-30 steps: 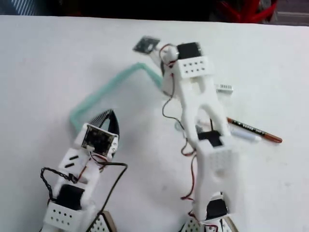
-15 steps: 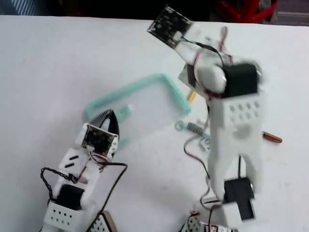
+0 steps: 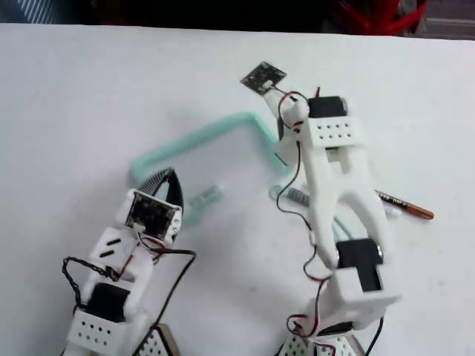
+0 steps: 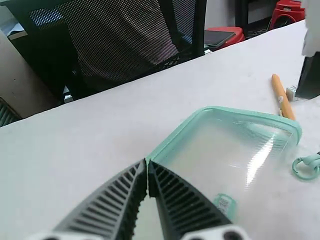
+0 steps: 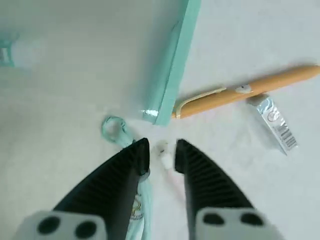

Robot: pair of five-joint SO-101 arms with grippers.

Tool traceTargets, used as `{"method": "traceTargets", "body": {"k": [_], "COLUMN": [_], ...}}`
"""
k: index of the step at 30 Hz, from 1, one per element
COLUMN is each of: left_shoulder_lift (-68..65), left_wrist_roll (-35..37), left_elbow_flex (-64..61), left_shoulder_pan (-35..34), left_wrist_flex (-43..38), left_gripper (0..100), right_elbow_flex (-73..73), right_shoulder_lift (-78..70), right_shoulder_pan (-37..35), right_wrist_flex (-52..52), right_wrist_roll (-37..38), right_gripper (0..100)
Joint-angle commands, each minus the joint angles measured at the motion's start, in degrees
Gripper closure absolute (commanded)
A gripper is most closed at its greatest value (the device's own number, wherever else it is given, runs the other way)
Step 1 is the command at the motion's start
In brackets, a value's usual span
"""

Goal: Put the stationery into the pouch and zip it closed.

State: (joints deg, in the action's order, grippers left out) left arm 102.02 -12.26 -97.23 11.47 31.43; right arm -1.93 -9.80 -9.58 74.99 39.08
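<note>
Left hand (image 4: 147, 164) pinches the pouch (image 4: 227, 147) corner (long axis diagonal).

Mint-edged clear pouch (image 4: 235, 145), orange pen (image 5: 245, 92)

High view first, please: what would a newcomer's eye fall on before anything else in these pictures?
The clear pouch with mint-green edging lies mid-table, the left gripper shut on its corner. The right gripper hangs open by the loop of a separate green strap, with an orange pen beside the pouch.
</note>
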Motion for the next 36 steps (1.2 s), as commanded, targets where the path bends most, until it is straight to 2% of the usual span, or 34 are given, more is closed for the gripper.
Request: {"method": "traceTargets", "body": {"k": [1,5,10,16,26,36], "left_shoulder_lift": [0.0,0.0,0.0,0.0,0.0,0.0], "left_wrist_roll": [-0.6,-3.4,-3.3,-3.3,-3.4,-3.4], "left_elbow_flex": [0.1,0.1,0.1,0.1,0.1,0.1], "left_shoulder_pan": [0.0,0.1,0.1,0.1,0.1,0.1], "left_wrist_flex": [0.0,0.0,0.1,0.1,0.2,0.2], "left_gripper": [97,97,97,97,97,97], "right_elbow_flex": [0.1,0.1,0.1,0.2,0.9,-4.4], "right_shoulder_lift": [-3.1,-7.2,-10.0,-10.7,-12.0,-20.2], "right_shoulder_pan": [0.1,-1.4,-3.9,-4.2,-1.8,-1.5], "right_wrist_flex": [-5.2,-6.7,-5.8,1.3,3.0,3.1], "right_wrist_roll": [-0.5,3.2,6.6,21.5,25.8,25.6], "right_gripper": [72.1,69.7,69.7,69.7,69.7,69.7]}}
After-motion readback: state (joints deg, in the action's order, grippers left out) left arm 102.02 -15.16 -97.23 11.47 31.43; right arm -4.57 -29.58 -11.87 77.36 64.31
